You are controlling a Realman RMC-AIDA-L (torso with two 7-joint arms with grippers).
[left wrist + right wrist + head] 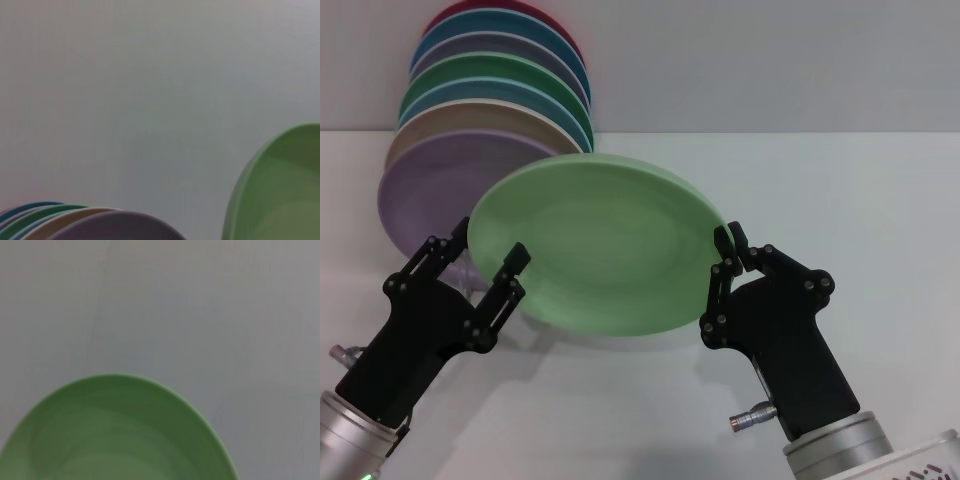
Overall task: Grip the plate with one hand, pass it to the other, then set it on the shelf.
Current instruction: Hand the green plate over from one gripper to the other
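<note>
pale green plate held in the air between both grippers

in the head view the plate hangs above the white table, tilted so its upper face leans toward the camera, its far rim higher than its near rim. the right gripper meets it at the right edge: its black fingers are pressed together on the rim there, pinching the plate, with the silver-white wrist below and to the right.

the left gripper sits at the plate's left edge. its two fingers are spread apart, one on the outer side of the rim and the other lying across the front of the plate's lower left part. the plate edge lies in the gap between them, and i cannot tell whether either finger actually touches it.

behind and to the left of the plate stands a row of stacked plates, leaning one against the next, from a dark red one at the back through blue, green and tan ones to a lilac plate nearest the front. the rack holding them is hidden by the plates and the left arm.

the left wrist view shows the plate's rim at one side and the tops of the leaning row along the edge. the right wrist view shows only the plate's face against the bare grey wall.
</note>
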